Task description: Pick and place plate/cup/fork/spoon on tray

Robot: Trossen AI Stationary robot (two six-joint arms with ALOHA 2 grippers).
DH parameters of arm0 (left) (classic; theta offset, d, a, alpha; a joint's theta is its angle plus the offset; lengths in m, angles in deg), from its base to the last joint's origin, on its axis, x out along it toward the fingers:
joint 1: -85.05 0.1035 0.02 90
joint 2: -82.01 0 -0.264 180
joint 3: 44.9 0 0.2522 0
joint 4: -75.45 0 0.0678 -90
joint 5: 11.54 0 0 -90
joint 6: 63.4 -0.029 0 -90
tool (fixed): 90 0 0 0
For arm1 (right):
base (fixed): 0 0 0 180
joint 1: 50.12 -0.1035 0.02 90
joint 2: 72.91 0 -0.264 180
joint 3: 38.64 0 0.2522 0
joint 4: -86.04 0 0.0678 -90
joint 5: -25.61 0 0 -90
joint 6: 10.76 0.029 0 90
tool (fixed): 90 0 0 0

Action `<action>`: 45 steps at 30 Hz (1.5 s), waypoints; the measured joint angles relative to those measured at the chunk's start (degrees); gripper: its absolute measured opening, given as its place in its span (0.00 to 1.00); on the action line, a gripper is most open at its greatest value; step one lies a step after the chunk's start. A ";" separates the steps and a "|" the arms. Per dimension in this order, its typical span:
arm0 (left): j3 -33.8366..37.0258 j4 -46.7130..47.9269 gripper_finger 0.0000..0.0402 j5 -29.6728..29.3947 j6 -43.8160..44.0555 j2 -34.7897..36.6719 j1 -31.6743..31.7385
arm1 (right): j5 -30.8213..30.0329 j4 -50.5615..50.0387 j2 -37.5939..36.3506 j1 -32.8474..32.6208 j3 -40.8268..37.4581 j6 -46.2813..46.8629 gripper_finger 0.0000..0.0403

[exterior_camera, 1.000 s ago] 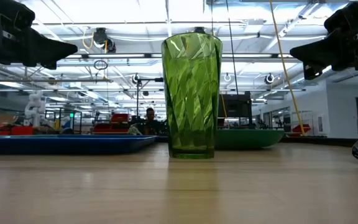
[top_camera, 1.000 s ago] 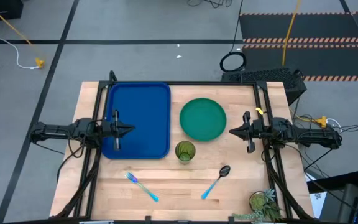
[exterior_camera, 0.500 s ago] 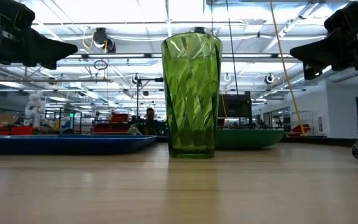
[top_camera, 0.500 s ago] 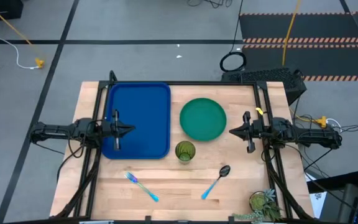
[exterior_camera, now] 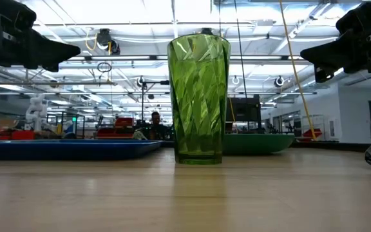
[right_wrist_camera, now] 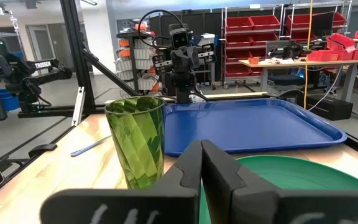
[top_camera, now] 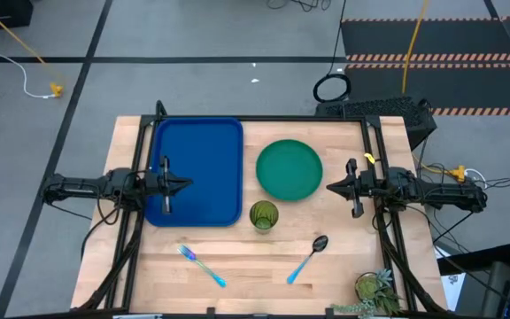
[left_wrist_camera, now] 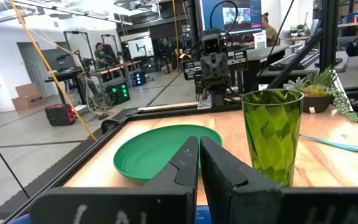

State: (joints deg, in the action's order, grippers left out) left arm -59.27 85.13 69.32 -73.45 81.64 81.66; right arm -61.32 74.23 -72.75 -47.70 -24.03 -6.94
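The blue tray (top_camera: pixel 197 168) lies at the far left of the table. The teal plate (top_camera: pixel 289 169) lies flat to its right. The green cup (top_camera: pixel 264 215) stands upright just in front of the gap between them. The fork (top_camera: pixel 201 265) and the spoon (top_camera: pixel 307 258) lie flat near the front edge. My left gripper (top_camera: pixel 188 184) hovers shut over the tray's left part. My right gripper (top_camera: pixel 329 187) hovers shut just right of the plate. Both are empty.
A small potted plant (top_camera: pixel 376 290) stands at the front right corner. Black frame rails run along the table's left and right sides. Bare wood lies between the fork and the spoon.
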 joint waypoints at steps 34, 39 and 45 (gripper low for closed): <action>0.02 0.01 0.05 0.02 0.35 0.01 -0.01 | 0.00 0.01 0.02 0.00 -0.01 -0.01 0.00; 0.02 -2.55 0.05 0.08 4.04 -0.04 0.06 | 0.00 0.01 0.00 0.00 -0.01 0.01 0.00; -0.66 -11.97 0.05 0.12 8.69 -0.02 0.05 | 0.00 0.01 0.01 0.00 -0.01 0.01 0.00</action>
State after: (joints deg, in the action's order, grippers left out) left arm -59.93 73.16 69.44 -64.75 81.63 81.71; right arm -61.32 74.24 -72.74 -47.70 -24.04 -6.93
